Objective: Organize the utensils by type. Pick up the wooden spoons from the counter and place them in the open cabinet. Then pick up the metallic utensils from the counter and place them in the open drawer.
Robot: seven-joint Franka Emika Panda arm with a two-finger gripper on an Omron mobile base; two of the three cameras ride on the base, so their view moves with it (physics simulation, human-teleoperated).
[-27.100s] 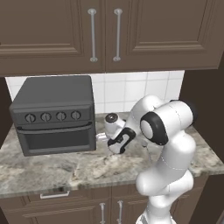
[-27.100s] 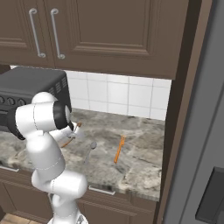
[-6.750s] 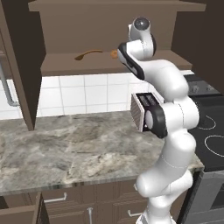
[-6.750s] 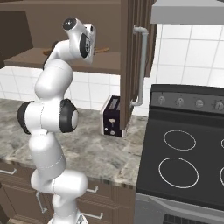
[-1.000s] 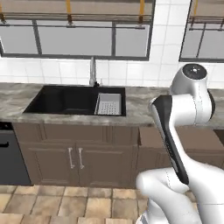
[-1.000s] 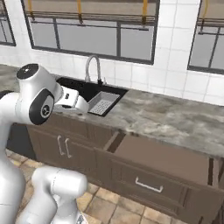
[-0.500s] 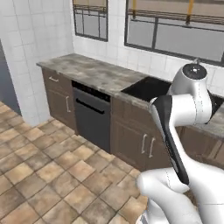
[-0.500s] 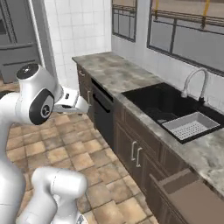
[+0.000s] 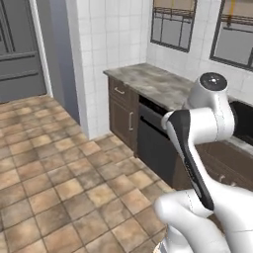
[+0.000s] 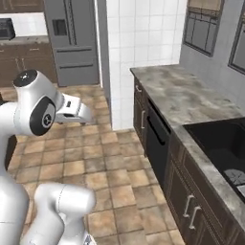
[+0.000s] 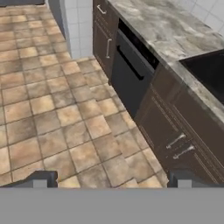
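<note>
My gripper (image 11: 112,178) is open, its two dark fingertips (image 11: 41,177) spread wide with nothing between them, and it looks down at the tan floor tiles beside the base cabinets. The counter (image 9: 155,81) (image 10: 189,103) (image 11: 168,30) is a grey-and-tan veined stone top over dark brown cabinets, and this stretch of it is bare. The wooden spoons, the metallic utensils, the open cabinet and the open drawer are out of view. My white arm (image 9: 202,123) (image 10: 33,110) is folded close over the base.
A dark dishwasher front (image 9: 158,143) (image 11: 131,72) sits under the counter. A black sink (image 10: 225,139) (image 11: 210,72) lies further along. A white tiled pillar (image 9: 94,59), a grey fridge (image 10: 72,38) and open tiled floor (image 9: 59,188) surround the base.
The whole picture has swung, so the camera moved: the sink slid off to the right, and the fridge came into view. The gripper stays open.
</note>
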